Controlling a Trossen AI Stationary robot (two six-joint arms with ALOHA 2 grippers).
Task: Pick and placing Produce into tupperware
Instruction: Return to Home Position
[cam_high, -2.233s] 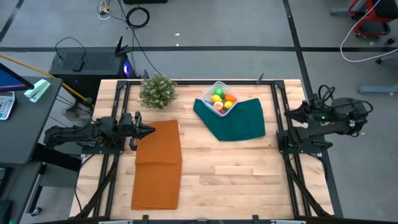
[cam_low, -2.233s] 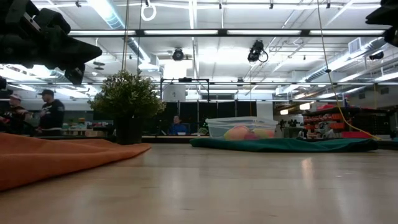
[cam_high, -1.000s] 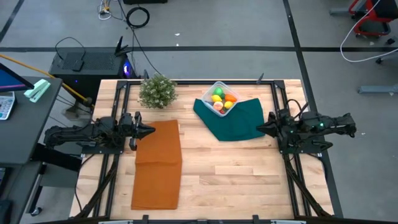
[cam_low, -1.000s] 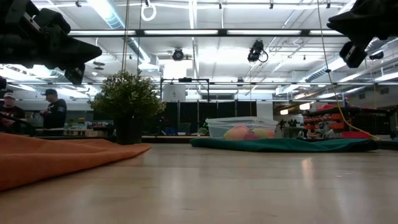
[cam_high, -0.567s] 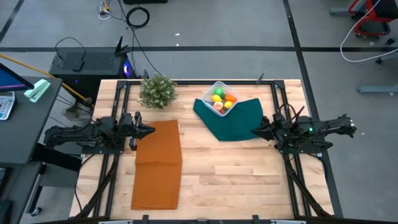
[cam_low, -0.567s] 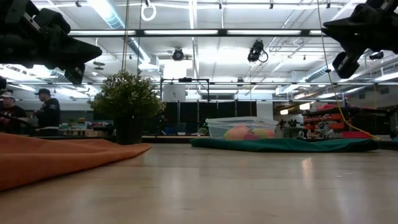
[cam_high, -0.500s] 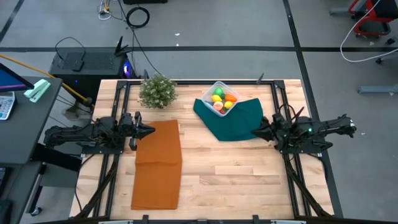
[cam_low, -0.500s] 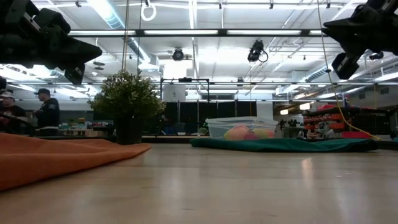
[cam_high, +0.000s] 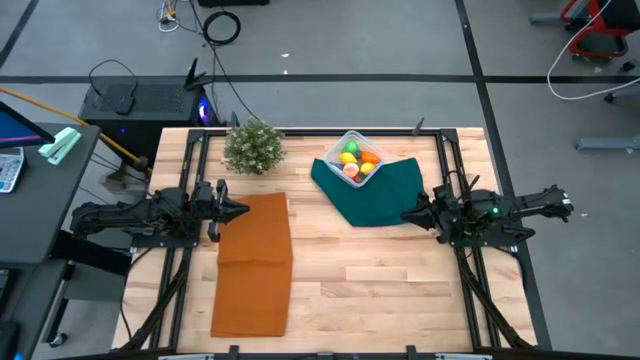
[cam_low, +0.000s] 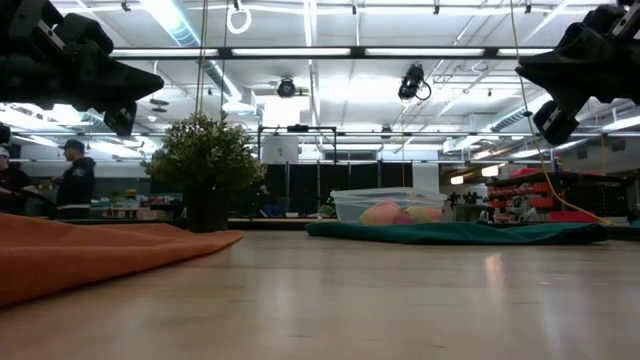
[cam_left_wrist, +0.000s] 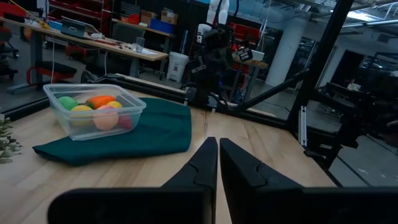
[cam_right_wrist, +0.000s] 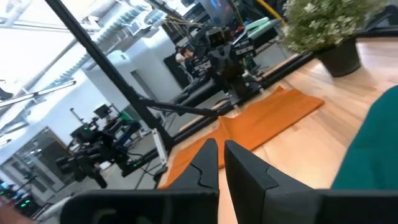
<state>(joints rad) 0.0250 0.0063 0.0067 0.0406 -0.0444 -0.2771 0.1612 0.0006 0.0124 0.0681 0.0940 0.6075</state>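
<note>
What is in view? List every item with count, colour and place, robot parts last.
Table: one, pale wood, under everything.
Box: one, clear plastic, on the green cloth's far corner.
Toy produce: several pieces, green, yellow, orange and peach, all inside the box.
Green cloth: one, dark green, right of centre toward the far edge.
Orange cloth: one, orange, left of centre, running toward the near edge.
Potted plant: one, grey-green, far edge, left of the box.
Person: at least one, dark clothes, in the room behind the table.
Left gripper: one, dark, shut, raised over the orange cloth's far left corner.
Right gripper: one, dark, shut, raised over the green cloth's right edge.
</note>
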